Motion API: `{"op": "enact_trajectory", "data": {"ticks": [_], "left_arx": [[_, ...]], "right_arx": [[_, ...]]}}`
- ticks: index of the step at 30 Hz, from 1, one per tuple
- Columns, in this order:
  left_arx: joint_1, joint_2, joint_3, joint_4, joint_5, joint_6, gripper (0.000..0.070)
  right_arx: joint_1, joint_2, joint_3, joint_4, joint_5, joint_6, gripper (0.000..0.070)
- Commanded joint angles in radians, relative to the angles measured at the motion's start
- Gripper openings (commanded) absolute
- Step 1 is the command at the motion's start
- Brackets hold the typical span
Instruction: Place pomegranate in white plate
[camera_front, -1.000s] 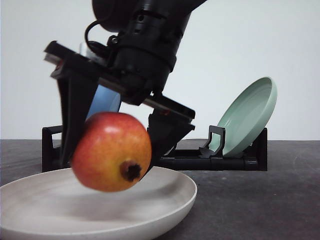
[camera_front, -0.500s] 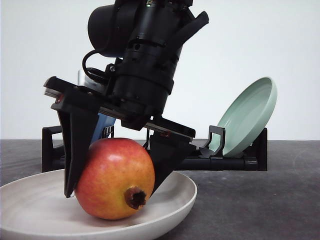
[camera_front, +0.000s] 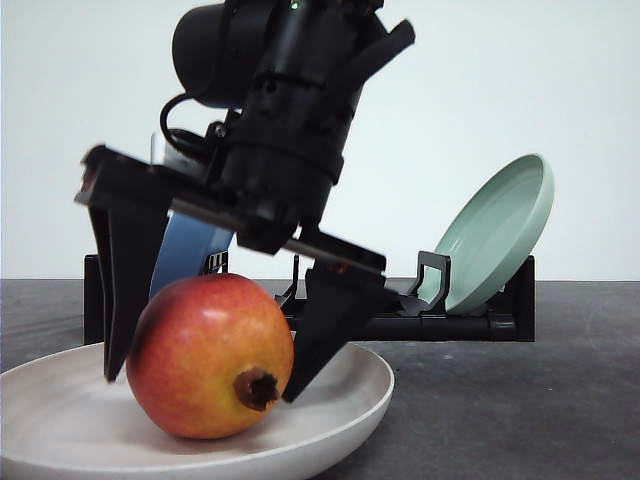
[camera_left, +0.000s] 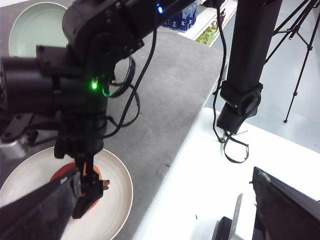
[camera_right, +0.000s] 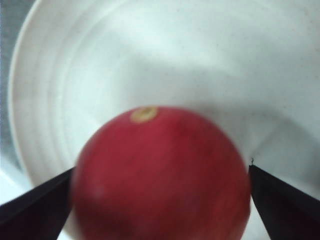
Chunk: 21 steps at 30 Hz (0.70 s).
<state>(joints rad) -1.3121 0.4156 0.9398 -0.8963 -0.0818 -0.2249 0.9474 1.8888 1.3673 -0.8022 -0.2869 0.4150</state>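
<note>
While pomegranate sits in white plate lower left of frame, my right claw straddles it, fingers spread wide

No readable text, labels, brands or numbers on anything.

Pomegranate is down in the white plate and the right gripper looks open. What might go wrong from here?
The pomegranate is round and sits off-centre in the shallow white plate, so it may roll toward the rim. The right gripper has its fingers close beside the fruit; lifting away at a slant might nudge it.
</note>
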Motion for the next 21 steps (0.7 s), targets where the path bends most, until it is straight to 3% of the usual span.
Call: {"op": "enact_trajectory", "data": {"ticks": [1, 6, 13, 21], "left_arx": [[-0.014, 0.002, 0.015, 0.007, -0.003, 0.009, 0.0675], [-0.014, 0.002, 0.015, 0.007, -0.004, 0.002, 0.0675], [-0.014, 0.002, 0.015, 0.007, -0.004, -0.005, 0.0674], [-0.014, 0.002, 0.015, 0.008, -0.012, -0.004, 0.0673]], "right_arx": [[0.011, -0.025, 0.045, -0.015, 0.001, -0.02, 0.07], [0.01, -0.143, 0.074, -0.123, 0.025, -0.06, 0.07], [0.012, -0.382, 0.072, -0.333, 0.242, -0.065, 0.07], [0.012, -0.686, 0.069, -0.471, 0.39, -0.062, 0.07]]}}
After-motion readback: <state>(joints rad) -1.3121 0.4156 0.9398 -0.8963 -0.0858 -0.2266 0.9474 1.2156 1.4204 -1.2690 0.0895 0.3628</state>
